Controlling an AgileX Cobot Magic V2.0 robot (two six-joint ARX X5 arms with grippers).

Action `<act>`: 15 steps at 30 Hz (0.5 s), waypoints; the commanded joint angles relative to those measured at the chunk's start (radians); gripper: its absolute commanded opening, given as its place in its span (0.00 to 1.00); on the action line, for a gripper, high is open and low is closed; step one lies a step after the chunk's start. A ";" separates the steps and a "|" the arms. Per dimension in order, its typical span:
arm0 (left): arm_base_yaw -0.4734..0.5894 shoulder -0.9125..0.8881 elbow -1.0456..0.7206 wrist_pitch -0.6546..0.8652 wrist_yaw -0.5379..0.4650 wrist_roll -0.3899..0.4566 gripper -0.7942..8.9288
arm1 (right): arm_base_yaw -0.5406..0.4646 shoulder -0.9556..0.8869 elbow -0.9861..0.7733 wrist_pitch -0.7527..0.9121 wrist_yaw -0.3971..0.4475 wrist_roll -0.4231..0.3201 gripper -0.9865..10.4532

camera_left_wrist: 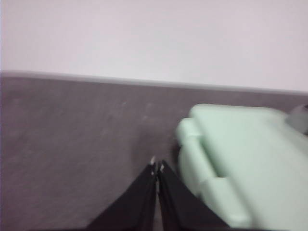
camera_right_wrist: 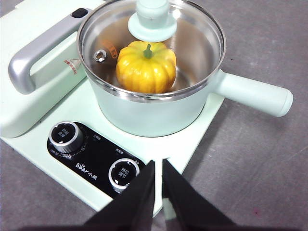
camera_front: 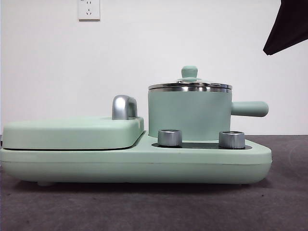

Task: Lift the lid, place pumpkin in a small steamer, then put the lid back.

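Observation:
The small steamer (camera_front: pixel 188 115) stands on the right of a mint-green cooker base, its stubby handle pointing right; it also shows in the right wrist view (camera_right_wrist: pixel 159 118). The glass lid (camera_front: pixel 190 85) with its mint knob (camera_right_wrist: pixel 152 19) sits closed on the pot. The yellow-orange pumpkin (camera_right_wrist: pixel 146 67) lies inside, seen through the glass. My right gripper (camera_right_wrist: pixel 159 166) is shut and empty, above the cooker's front edge near the dials. My left gripper (camera_left_wrist: pixel 156 166) is shut and empty over the grey table, beside the cooker's end.
The flat rectangular griddle cover (camera_front: pixel 72 132) with a steel handle (camera_front: pixel 124 107) fills the cooker's left half. Two steel dials (camera_front: pixel 169 137) (camera_front: pixel 231 139) sit at the front. A dark arm tip (camera_front: pixel 288 26) shows at the top right corner. Grey table (camera_front: pixel 144 207) around.

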 commanded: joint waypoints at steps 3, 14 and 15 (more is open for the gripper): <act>0.012 -0.013 -0.019 -0.086 -0.032 0.008 0.09 | 0.006 0.006 0.005 0.012 0.000 0.010 0.10; 0.011 -0.013 -0.019 -0.104 -0.031 -0.008 0.09 | 0.006 0.006 0.005 0.012 0.000 0.010 0.10; 0.011 -0.013 -0.019 -0.104 -0.031 -0.008 0.09 | 0.006 0.006 0.005 0.012 0.000 0.010 0.10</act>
